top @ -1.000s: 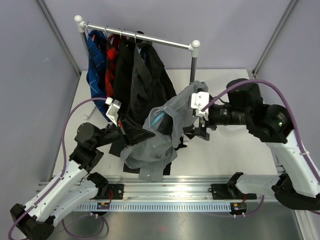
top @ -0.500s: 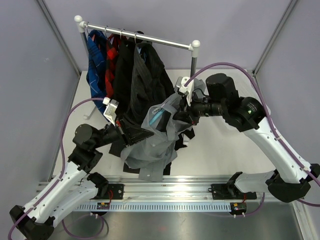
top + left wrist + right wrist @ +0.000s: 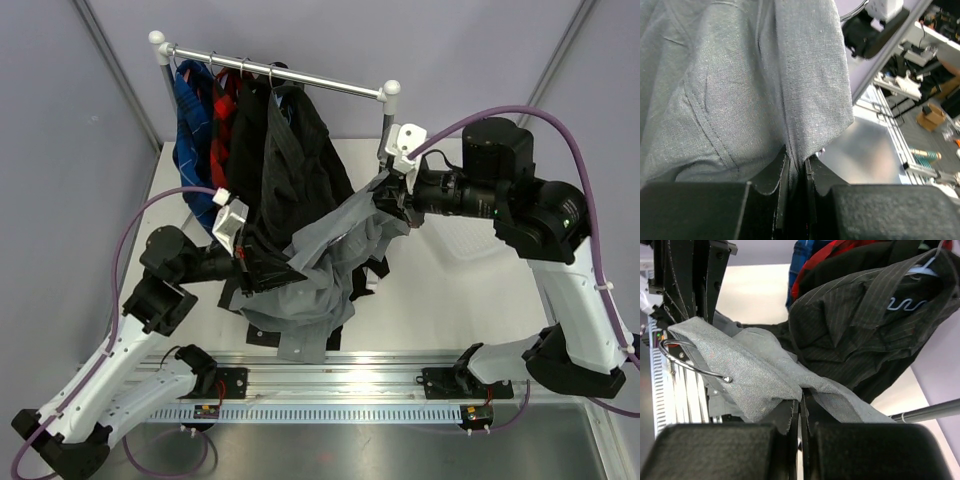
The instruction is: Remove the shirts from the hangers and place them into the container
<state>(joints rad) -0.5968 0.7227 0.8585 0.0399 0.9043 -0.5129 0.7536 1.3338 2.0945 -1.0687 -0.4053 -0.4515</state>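
Observation:
The light grey shirt is stretched between both grippers in front of the rail. My left gripper is shut on a fold of the grey shirt. My right gripper is shut on a thin edge of the grey shirt, lifted toward the rail's right post. A curved metal hanger hook lies over the grey cloth. The charcoal pinstriped shirt, a black shirt, a red plaid shirt and a blue plaid shirt hang on hangers. The container sits under my right arm.
The metal rail with white knobs crosses the back of the table, its right post just behind my right gripper. Grey walls stand on both sides. The aluminium base rail runs along the near edge.
My right gripper went from open to shut on the grey shirt's edge and pulled it up. The light blue hanger seen earlier no longer shows from above.

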